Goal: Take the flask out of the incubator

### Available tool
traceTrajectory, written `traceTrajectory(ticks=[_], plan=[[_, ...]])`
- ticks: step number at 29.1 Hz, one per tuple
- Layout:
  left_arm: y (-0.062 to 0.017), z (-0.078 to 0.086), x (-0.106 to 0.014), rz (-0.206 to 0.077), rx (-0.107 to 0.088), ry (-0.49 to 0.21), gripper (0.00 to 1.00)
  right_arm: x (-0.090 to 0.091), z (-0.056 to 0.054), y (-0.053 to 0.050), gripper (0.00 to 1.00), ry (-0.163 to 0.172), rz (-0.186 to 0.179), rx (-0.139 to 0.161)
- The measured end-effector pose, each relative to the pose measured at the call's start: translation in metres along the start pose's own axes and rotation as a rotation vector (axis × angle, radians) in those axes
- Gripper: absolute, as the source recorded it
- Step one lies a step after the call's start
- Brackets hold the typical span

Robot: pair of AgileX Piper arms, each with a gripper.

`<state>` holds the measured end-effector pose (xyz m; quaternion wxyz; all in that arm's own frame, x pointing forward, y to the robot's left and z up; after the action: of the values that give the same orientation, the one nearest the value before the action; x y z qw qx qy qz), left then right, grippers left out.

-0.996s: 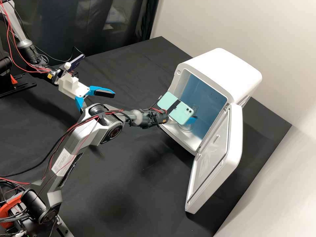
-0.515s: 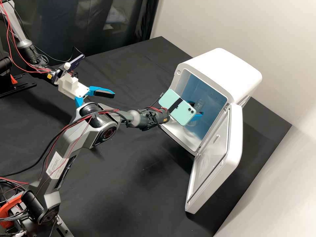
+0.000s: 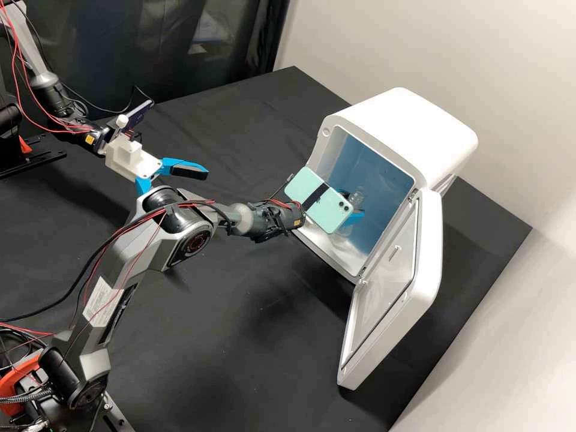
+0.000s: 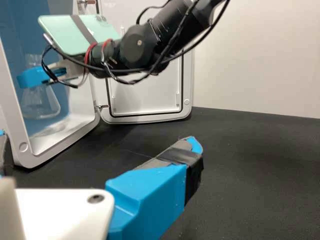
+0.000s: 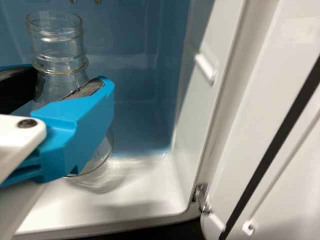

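pinching clear conical glass flask (image 5: 55, 45)

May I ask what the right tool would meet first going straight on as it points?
Likely the white incubator's blue back wall; the clear glass flask sits between the right tool's fingers.

The counter (image 3: 252, 336) is covered in a matt black cloth that lies flat with a few faint creases. A plain white wall (image 3: 480, 54) rises behind the counter's far corner and along its right edge. Below that edge lies a pale, smooth surface (image 3: 516, 360); whether it is floor or ledge cannot be told. Behind the counter's far left edge hangs a dark curtain (image 3: 150, 48) in loose vertical folds, with a dim glossy patch showing near its top.
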<state>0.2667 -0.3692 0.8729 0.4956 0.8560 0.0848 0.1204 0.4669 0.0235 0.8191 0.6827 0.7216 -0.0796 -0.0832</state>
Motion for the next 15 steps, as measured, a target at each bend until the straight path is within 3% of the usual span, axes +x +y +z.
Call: traceTrajectory(ticks=[6,10,15], plan=[[0.0,0.0,0.0,0.0,0.0,0.0,1.0,-0.029,0.014,-0.011,0.0,-0.003,-0.027,0.001],[0.0,0.0,0.0,0.0,0.0,0.0,1.0,-0.05,0.023,-0.014,0.0,0.003,-0.02,0.013],[0.0,0.0,0.0,0.0,0.0,0.0,1.0,-0.078,0.038,-0.019,0.0,0.012,-0.035,0.0]])
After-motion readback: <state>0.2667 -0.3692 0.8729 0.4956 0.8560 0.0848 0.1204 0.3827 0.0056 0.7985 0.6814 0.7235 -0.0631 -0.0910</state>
